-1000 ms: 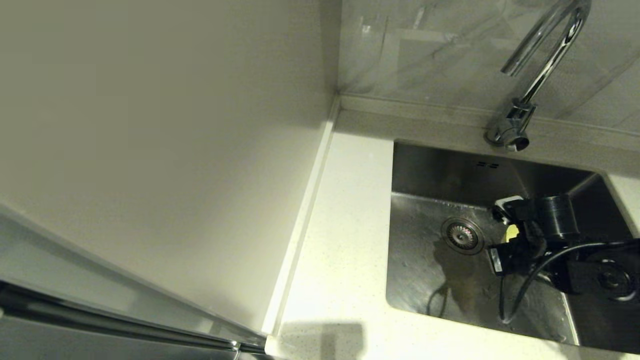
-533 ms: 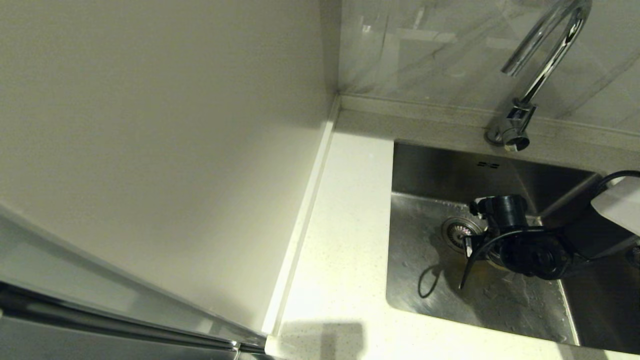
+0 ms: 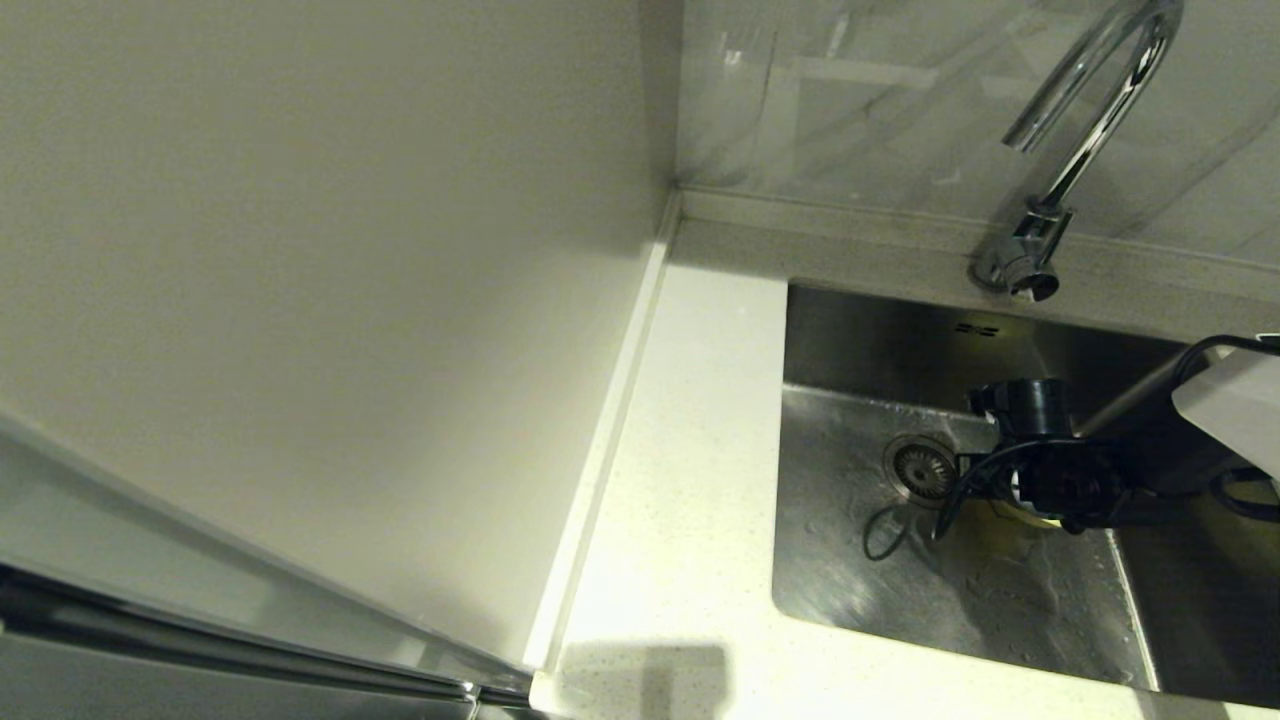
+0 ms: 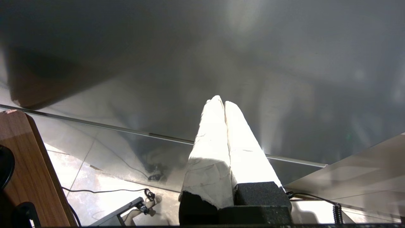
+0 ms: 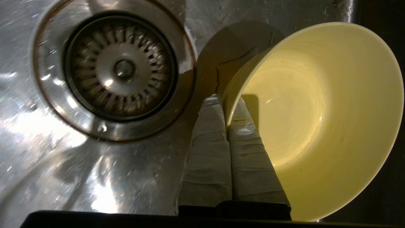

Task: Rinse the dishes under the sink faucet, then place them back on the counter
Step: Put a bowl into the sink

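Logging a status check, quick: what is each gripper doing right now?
Left gripper: jaws closed, holding nothing, parked away from the sink.
Right gripper: jaws closed on the yellow bowl rim, beside the drain.

Right gripper (image 5: 225, 104): black housing, two tapered fingers (image 5: 207, 158) wrapped in off-white tape, black cable looping at nine o'clock; left gripper (image 4: 224, 106) matches.

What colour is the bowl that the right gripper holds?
Pale yellow; the bowl shows best in the right wrist view, its rim pinched by the right gripper.
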### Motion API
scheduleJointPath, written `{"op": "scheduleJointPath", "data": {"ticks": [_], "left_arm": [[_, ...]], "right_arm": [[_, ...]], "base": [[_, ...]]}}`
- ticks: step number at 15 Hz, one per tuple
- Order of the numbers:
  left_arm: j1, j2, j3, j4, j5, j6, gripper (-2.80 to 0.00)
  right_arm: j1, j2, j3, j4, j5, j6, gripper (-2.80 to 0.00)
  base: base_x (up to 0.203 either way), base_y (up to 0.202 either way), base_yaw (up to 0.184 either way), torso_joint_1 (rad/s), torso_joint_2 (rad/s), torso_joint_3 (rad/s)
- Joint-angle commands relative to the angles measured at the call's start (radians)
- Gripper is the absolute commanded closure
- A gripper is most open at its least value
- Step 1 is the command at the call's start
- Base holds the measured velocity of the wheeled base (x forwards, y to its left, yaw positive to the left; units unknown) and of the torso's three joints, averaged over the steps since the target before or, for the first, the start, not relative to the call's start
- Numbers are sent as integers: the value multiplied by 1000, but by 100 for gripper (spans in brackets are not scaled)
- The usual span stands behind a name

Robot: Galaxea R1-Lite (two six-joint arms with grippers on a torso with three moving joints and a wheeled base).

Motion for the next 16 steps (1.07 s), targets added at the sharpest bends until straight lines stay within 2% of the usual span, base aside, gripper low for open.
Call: {"op": "scheduleJointPath", "data": {"ticks": [1, 5, 8, 9, 16], "left_arm": [[0, 0, 3, 0, 0, 0, 0], [0, 0, 3, 0, 0, 0, 0], [0, 0, 2, 0, 0, 0, 0], [0, 0, 3, 0, 0, 0, 0], [0, 0, 3, 0, 0, 0, 0]], "right_arm": [[-16, 39, -49, 8, -1, -1, 0], [-21, 97, -163, 73, 1, 1, 0], [-28, 121, -187, 77, -4, 1, 0], [-30, 124, -192, 76, -4, 1, -280], [-61, 93, -172, 76, 2, 13, -280]], "base": [[0, 0, 0, 0, 0, 0], [0, 0, 0, 0, 0, 0], [0, 0, 0, 0, 0, 0], [0, 0, 0, 0, 0, 0], [0, 0, 0, 0, 0, 0]]}}
